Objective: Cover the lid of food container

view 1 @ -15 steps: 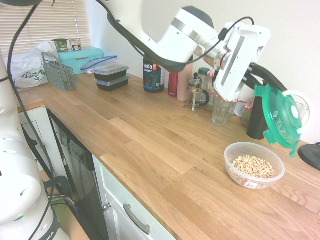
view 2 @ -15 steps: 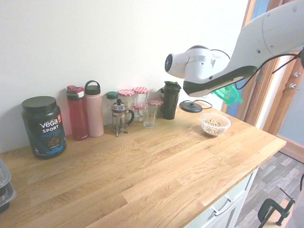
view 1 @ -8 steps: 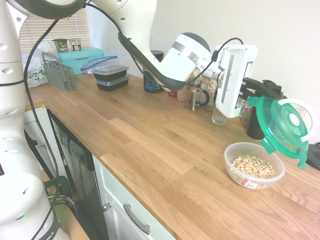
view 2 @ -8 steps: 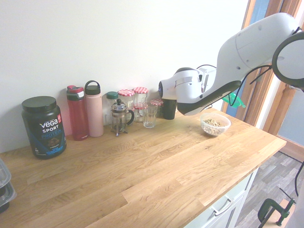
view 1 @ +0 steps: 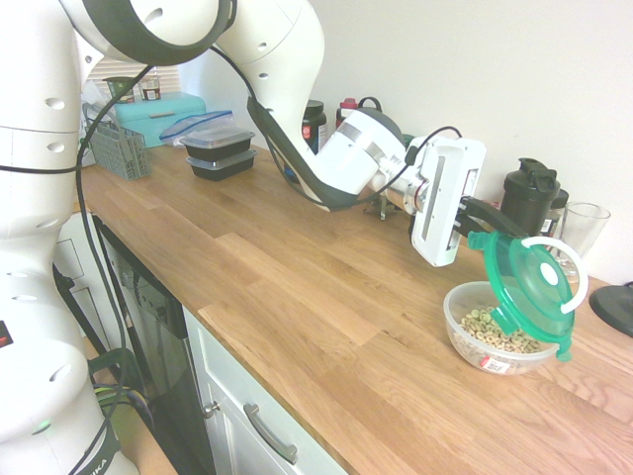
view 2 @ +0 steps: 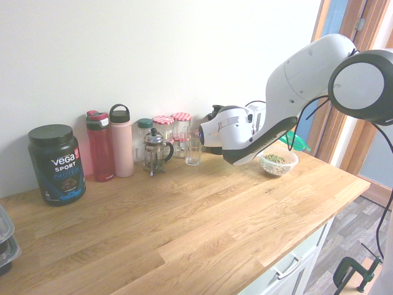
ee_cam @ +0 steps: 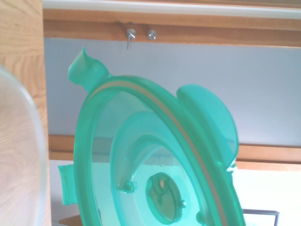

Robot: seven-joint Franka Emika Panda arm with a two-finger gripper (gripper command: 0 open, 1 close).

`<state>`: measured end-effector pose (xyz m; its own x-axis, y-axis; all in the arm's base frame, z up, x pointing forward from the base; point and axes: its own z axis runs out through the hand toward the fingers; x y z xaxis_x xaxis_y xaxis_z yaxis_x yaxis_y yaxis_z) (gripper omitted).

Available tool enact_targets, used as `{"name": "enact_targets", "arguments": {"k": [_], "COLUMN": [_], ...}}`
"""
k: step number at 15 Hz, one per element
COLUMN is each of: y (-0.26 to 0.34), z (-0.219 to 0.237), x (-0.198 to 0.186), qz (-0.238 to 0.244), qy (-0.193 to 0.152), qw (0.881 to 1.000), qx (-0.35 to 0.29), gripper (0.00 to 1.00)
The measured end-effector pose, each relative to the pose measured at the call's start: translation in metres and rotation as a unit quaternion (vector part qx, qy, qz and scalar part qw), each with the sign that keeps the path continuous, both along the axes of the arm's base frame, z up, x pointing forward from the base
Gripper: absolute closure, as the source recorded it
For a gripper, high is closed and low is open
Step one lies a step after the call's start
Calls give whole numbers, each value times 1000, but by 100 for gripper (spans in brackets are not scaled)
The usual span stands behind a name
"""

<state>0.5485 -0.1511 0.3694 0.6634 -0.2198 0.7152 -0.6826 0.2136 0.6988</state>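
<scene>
We read "VEGA SPORT" on the black tub (view 2: 56, 165). Our tool (view 1: 482, 222) is clamped on the green see-through lid (view 1: 527, 289), held on edge just above the clear bowl (view 1: 500, 330) of cereal rings on the tabletop (view 1: 297, 287).

Glossy white arm (view 1: 297, 59), dark joint bands, black cable.

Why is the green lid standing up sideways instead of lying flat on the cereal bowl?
The gripper holds the lid by its edge, so it stands almost upright, its lower rim at the food container. It isn't on yet. Nothing is spilled or broken.
</scene>
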Motion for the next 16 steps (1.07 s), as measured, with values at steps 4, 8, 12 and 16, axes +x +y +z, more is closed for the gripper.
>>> {"name": "enact_targets", "arguments": {"k": [4, 8, 12, 16], "y": [3, 8, 8, 20], "z": [-6, -22, -22, -25], "x": [11, 15, 15, 16], "qz": [3, 5, 4, 9], "qy": [0, 11, 10, 3], "qw": [1000, 1000, 1000, 1000], "qx": [1, 3, 4, 11], "gripper": [100, 100, 0, 0]}}
